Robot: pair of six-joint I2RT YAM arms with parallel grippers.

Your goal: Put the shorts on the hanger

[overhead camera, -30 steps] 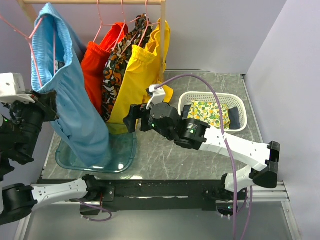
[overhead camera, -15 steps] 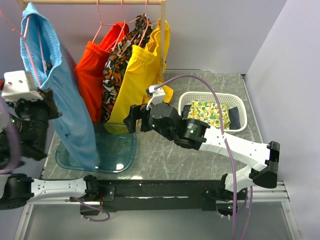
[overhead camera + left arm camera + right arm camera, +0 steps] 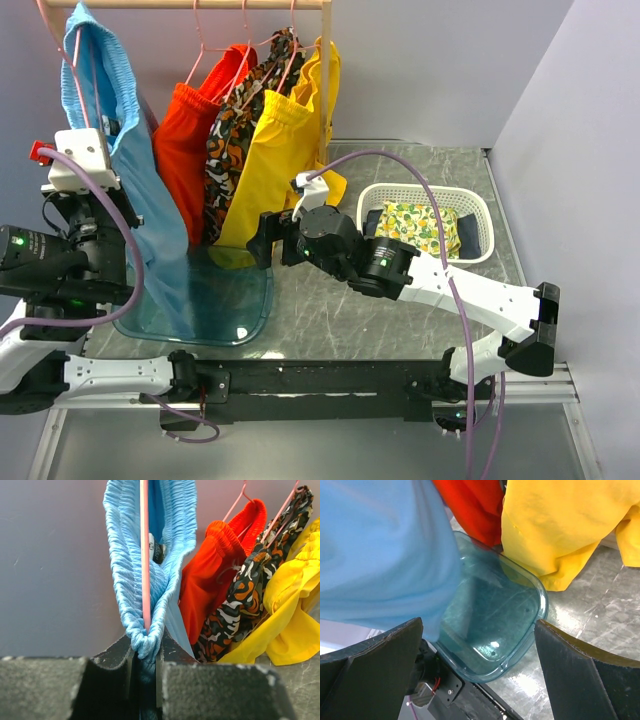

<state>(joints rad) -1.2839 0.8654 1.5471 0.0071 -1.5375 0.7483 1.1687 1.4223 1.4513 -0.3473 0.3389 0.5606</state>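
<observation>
Light, floppy shorts (image 3: 172, 545) hang upper left in the top view on the hanger (image 3: 145, 555), left gripper (image 3: 145, 655) pinching the bunched elastic waistband (grippiest spot imo), right gripper (image 3: 479, 645) wide open, empty.

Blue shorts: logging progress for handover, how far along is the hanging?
Done: the shorts are threaded on the hanger, wire inside the waistband. In hand: the left gripper pinches only the waistband; the right gripper is open, empty. Left: hook on the wooden rail, unconfirmed here, then release.
</observation>
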